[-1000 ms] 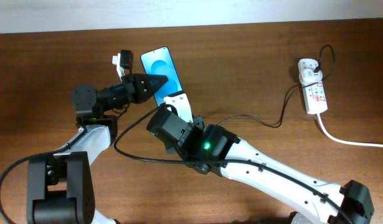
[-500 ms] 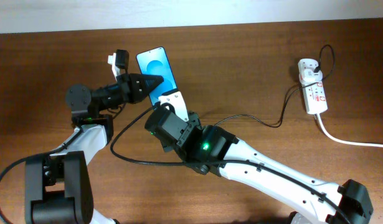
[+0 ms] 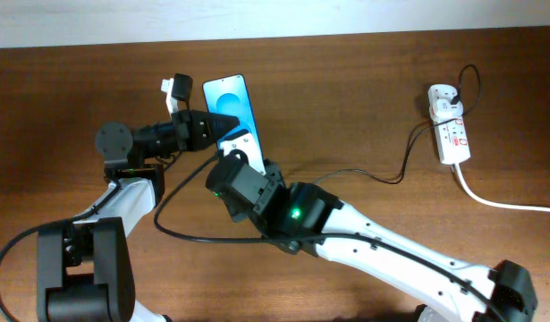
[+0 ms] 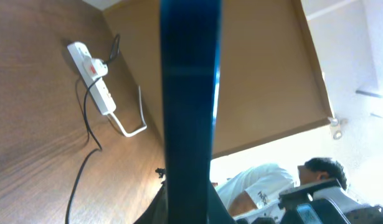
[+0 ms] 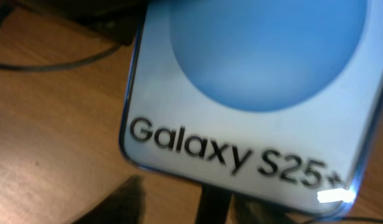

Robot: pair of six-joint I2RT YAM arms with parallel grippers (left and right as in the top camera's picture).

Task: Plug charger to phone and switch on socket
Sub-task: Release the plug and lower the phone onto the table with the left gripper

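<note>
Wooden table point(image 3: 364, 98), phone point(image 3: 228, 97) pinched in left claw point(image 3: 232, 122), right claw point(image 3: 241, 143) just beside

Phone point(image 3: 228, 97) boxed in: left gripper point(image 3: 232, 121) clamped on its left side, right gripper point(image 3: 241, 143) crowding its near end. I see no lane there. Charger point(image 3: 373, 173) cable crosses table point(image 3: 346, 89) from socket point(image 3: 449, 130) to right arm, then runs to the phone's near end: snag hazard. Open wood between phone and socket. White cord point(image 3: 516, 207) trails right.
</note>
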